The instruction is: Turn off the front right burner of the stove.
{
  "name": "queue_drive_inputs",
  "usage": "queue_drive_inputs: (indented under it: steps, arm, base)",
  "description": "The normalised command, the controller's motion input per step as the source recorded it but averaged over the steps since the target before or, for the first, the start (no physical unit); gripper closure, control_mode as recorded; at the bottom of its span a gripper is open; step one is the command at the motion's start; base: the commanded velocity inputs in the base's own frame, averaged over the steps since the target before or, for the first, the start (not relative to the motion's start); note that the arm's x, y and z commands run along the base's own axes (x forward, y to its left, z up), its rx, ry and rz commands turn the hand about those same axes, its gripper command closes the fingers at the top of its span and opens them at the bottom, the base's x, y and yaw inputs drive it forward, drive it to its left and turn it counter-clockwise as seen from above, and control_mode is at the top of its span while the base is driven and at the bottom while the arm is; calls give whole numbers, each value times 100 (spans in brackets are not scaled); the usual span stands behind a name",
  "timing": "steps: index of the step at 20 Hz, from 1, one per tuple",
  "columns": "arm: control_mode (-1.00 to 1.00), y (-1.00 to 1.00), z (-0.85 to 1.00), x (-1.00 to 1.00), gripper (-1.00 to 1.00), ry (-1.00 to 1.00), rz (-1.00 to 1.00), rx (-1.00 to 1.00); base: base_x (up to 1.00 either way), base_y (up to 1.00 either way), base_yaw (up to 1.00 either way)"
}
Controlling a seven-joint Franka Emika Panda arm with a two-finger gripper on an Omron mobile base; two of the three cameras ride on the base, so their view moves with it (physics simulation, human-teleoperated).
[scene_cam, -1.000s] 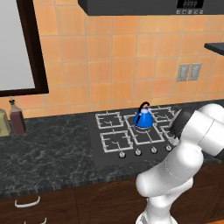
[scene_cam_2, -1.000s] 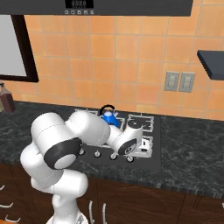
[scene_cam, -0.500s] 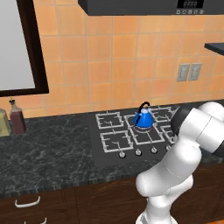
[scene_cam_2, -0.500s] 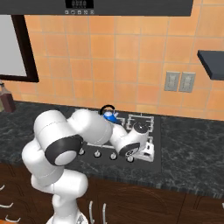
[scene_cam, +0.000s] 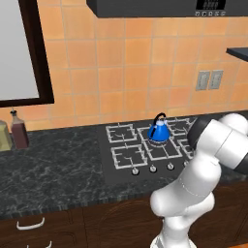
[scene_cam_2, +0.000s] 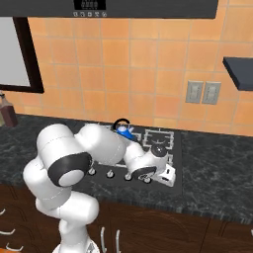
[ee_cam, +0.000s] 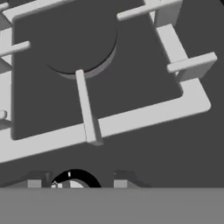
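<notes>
Shifted lower and further right since a second ago, gripper [scene_cam_2: 168, 174] now over stove's [scene_cam: 116, 169] front right corner, tips [ee_cam: 40, 180] straddling a knob [ee_cam: 74, 180] at hand view's bottom edge, apart, gripping nothing visible. Front right burner [ee_cam: 81, 46] just beyond knob, grate bars crossing a dark round cap. Blue kettle [scene_cam: 158, 130] on middle rear grate; bottles [scene_cam: 19, 130] far left on worktop [scene_cam: 53, 164].

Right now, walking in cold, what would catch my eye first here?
Probably the big white robot arm bent low over the flat black cooktop, its hand down by the row of small silver knobs. Next, the bright blue kettle sitting on a pale-grey wire grate against orange wall tiles.
</notes>
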Motion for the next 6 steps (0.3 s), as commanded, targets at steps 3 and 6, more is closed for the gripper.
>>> queue_drive_inputs:
  steps: [3, 6]
  arm:
    - [-100, -19, -4, -13, 100, 1, -36, 4]
    - [-100, 0, 0, 0, 100, 0, 0, 0]
  base:
    - [0, 0, 0]
    - [0, 0, 0]
